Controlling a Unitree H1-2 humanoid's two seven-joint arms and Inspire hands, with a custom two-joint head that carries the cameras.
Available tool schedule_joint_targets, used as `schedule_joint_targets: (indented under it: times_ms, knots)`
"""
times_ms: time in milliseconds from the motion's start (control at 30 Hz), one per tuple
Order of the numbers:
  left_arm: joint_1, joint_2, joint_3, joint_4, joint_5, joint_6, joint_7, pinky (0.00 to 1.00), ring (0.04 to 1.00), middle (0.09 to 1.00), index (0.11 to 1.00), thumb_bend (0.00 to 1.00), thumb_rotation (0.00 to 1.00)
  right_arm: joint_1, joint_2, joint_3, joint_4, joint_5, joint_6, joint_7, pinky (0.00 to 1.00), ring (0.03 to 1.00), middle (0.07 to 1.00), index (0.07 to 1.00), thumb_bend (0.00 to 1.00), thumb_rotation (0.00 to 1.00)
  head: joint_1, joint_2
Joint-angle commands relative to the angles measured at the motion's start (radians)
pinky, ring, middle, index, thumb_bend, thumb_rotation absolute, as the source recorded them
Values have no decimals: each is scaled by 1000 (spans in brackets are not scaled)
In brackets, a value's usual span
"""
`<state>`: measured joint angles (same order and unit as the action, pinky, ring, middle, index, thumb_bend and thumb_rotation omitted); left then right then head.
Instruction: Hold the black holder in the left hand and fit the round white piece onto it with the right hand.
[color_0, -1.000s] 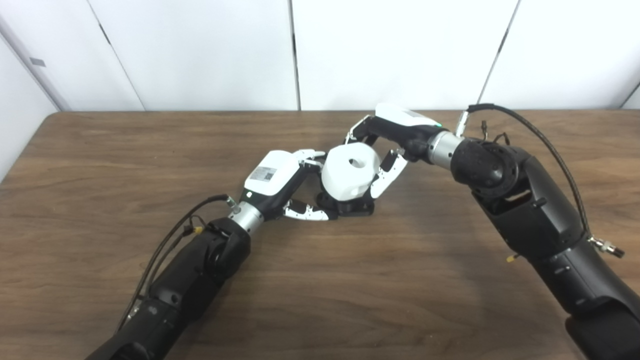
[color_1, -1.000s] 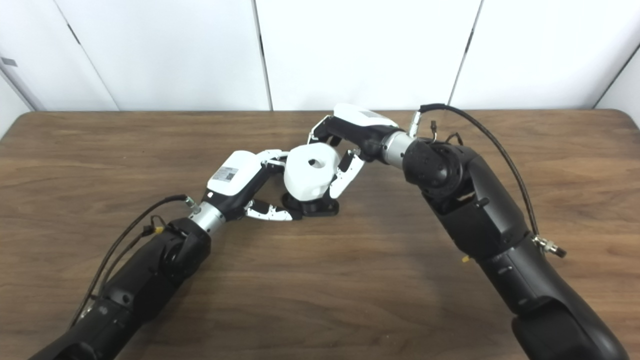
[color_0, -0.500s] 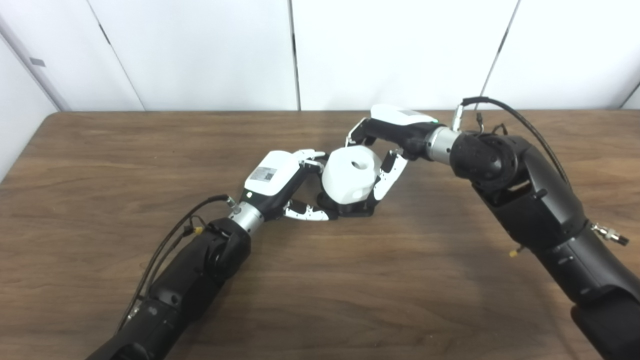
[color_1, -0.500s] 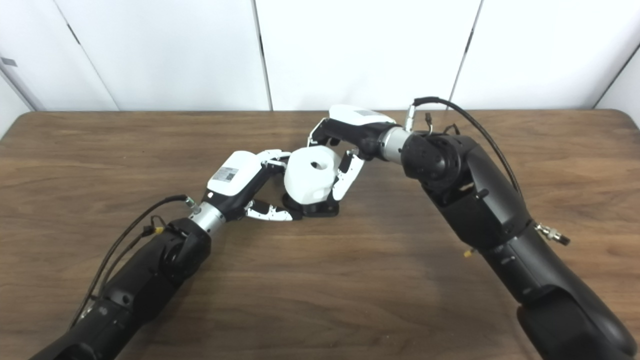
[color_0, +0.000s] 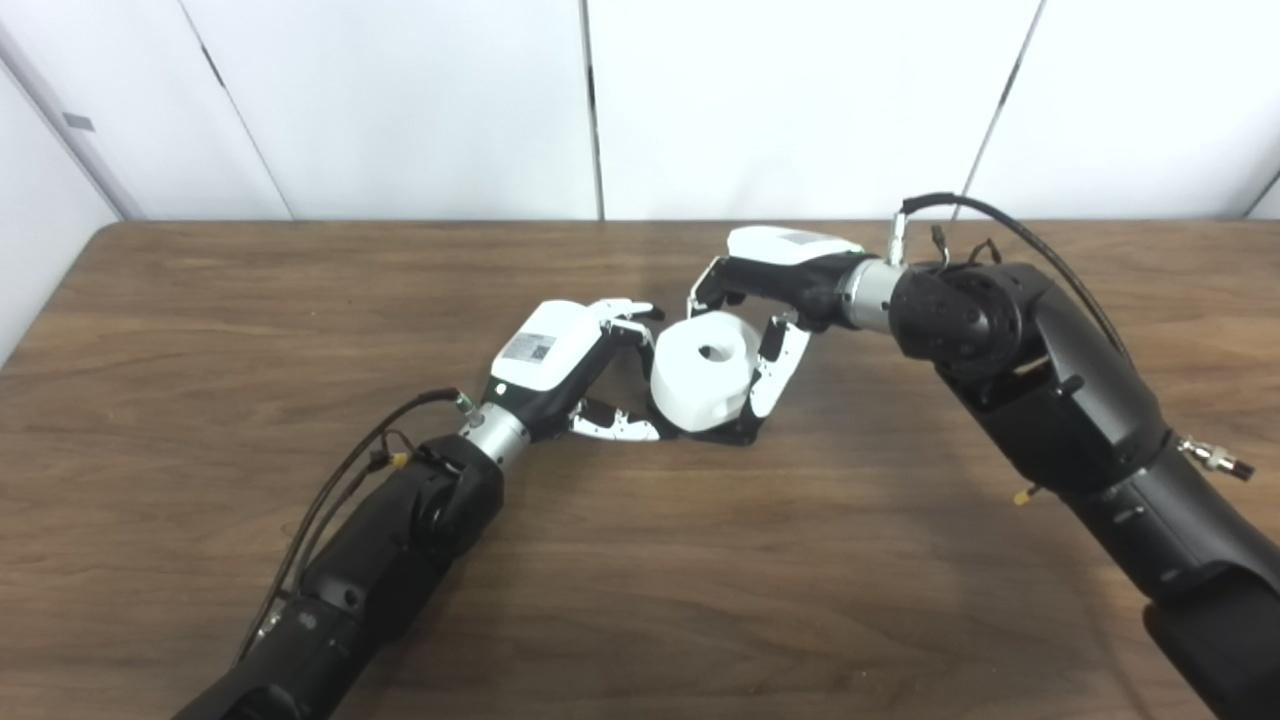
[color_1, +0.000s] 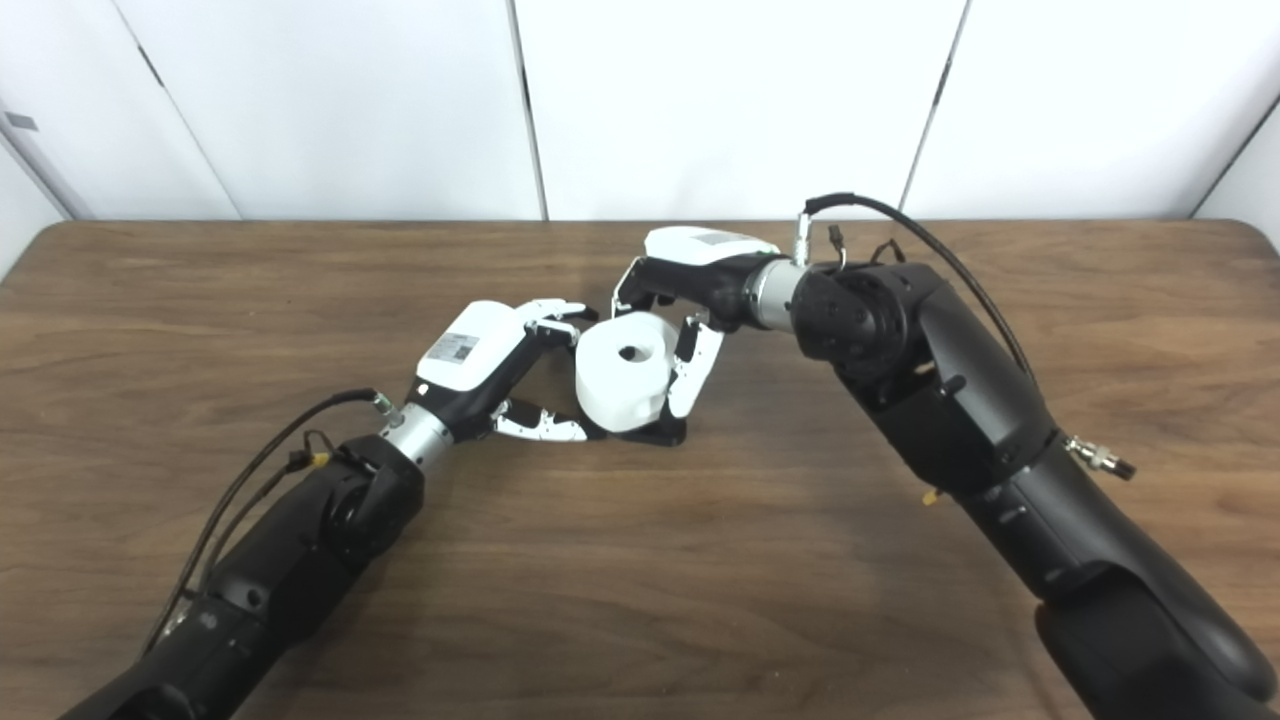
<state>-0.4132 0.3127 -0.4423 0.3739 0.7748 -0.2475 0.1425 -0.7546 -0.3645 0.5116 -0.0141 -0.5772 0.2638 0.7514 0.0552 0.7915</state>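
Brown wood-grain counter (color_0: 300, 300) fills most of the view, white wall panels (color_0: 400, 100) behind its far edge. Two black arms come in from the bottom and meet near the counter's middle. Right arm (color_0: 1060, 400) is bulkier in view, a black cable (color_0: 1010, 225) looping over its wrist; left arm (color_0: 380, 540) has thin cables (color_0: 340, 480) along the forearm. Right hand (color_0: 765, 310) reaches in from the right, clamped on the round white piece (color_0: 702, 370): fingers go behind its far side, thumb (color_0: 775, 365) lies down its right flank, touching. Left hand (color_0: 580, 365), white-backed with a small label, comes from the left; its upper fingers (color_0: 625, 315) curl toward the top left of the white piece, lower digit (color_0: 615, 428) lies flat along the counter at the base. Black holder (color_0: 735, 432) sits on the counter directly under the white piece, mostly hidden, only a dark edge showing at the lower right. Left hand looks closed around that base, though the actual contact is hidden by the white piece. White piece is a stubby cylinder with a round hole (color_1: 632, 352) in its top face, roughly upright, low over the holder; can't tell if fully seated.
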Motion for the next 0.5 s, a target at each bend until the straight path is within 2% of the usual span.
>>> schedule_joint_targets:
  times_ms: [0,300,333,367,467]
  knots:
    - [21,25,-13,44,26,61,-66,672,855,842,477,524,70,-50,-2,-11,-27,-1,-20,-4,805,804,741,481,522,129,0,1]
    - [19,27,-15,54,28,51,-58,672,853,841,477,524,70,-43,0,-19,-24,2,-17,-13,788,794,742,490,523,140,1,-2]
    - [19,28,-14,54,27,51,-59,673,854,842,477,524,70,-42,0,-21,-25,3,-17,-14,775,790,750,582,684,173,1,-2]
    - [20,27,-13,55,26,47,-54,674,854,843,477,524,70,-40,1,-28,-27,10,-13,-17,766,788,755,640,785,194,0,-2]
    - [21,28,-12,53,25,48,-53,667,848,836,477,524,69,-35,4,-43,-31,25,-10,-24,752,784,778,753,877,221,-1,-2]
